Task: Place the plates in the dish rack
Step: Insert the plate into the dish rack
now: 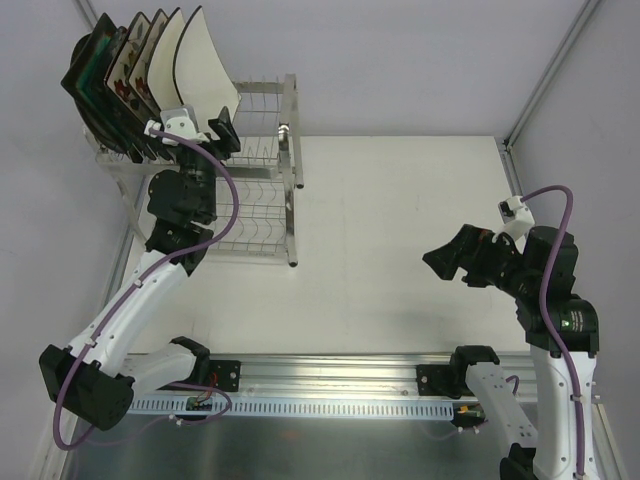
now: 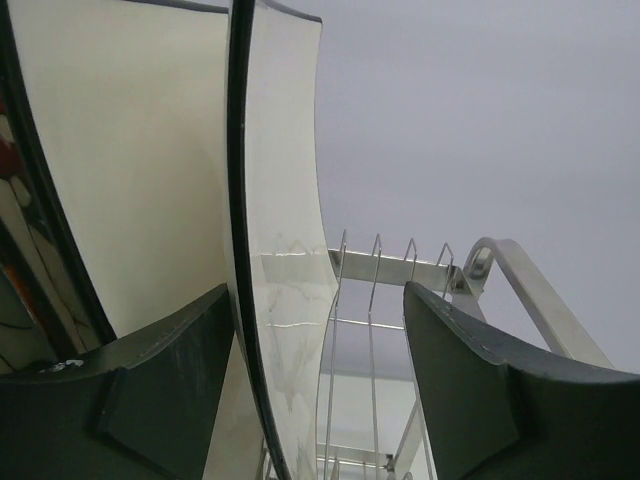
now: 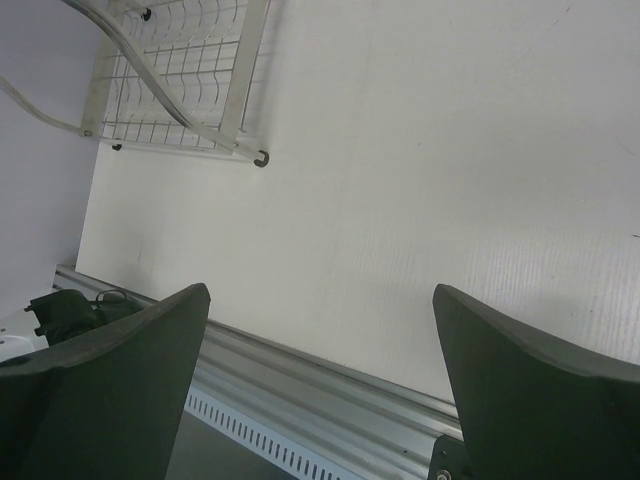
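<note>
Grey walls close in a white table [image 1: 400, 220], seen from above. The dish rack [image 1: 265, 215] stands at its far left corner, and all the plates [image 1: 140, 65] are on edge in a row on its upper tier. The left end effector [image 1: 210, 125] reaches up to the foot of the rightmost one, the square cream plate [image 1: 205, 65]. The right end effector [image 1: 445, 250] hangs well apart, over bare table on the right side.

From the left wrist, the left end effector [image 2: 315, 300] has its jaws parted around the square cream plate [image 2: 285, 200]. The plate's dark rim runs just beside the left finger, the right finger stands clear, and nothing is clamped. Rack prongs [image 2: 375, 290] rise behind.

From the right wrist, the right end effector [image 3: 322, 295] gapes wide and holds nothing, with the table [image 3: 400, 150] below, the dish rack [image 3: 190, 60] far off and a metal rail [image 3: 330, 390] nearby
</note>
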Robot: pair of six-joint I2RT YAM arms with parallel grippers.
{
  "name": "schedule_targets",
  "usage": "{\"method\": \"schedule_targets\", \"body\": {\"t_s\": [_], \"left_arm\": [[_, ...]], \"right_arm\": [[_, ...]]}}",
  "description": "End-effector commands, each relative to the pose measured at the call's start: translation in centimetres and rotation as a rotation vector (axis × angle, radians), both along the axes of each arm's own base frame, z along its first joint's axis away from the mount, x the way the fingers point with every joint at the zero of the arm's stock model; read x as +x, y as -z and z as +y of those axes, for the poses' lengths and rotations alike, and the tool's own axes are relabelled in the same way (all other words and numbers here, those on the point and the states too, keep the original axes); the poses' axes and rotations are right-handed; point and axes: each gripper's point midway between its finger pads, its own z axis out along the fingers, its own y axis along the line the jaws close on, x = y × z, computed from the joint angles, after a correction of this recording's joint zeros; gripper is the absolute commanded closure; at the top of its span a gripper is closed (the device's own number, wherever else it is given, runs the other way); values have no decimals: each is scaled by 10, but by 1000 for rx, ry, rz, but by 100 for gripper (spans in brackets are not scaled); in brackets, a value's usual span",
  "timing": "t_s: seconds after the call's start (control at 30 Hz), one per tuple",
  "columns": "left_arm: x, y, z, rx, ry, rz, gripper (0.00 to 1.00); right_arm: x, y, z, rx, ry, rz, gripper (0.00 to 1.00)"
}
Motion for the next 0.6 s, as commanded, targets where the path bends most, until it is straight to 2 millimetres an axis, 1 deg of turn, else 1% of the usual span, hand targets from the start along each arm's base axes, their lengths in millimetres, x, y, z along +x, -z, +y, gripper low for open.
{"method": "schedule_targets", "body": {"t_s": [0.0,0.1,0.17,0.23,0.3,0.43,0.5,0.57], "left_arm": [[-6,3,41,-21,-184,25,30],[-5,5,41,-24,-184,31,23],[-5,6,41,-26,-187,33,22],[-5,7,41,-27,-186,37,16],[-5,7,42,-30,-189,38,13],[-4,7,43,-35,-192,43,3],[-4,6,42,-43,-191,44,1],[-4,5,42,-48,-188,44,1]], "right_arm": [[2,0,-1,-17,-5,-14,0],[1,2,-1,-17,-4,-13,0],[1,1,-1,-19,-4,-17,0],[1,1,-2,-19,-1,-17,0],[1,2,-2,-19,-1,-15,0],[2,3,-2,-20,0,-11,0],[2,3,-2,-20,-1,-9,1],[2,3,-1,-18,-2,-10,0]]}}
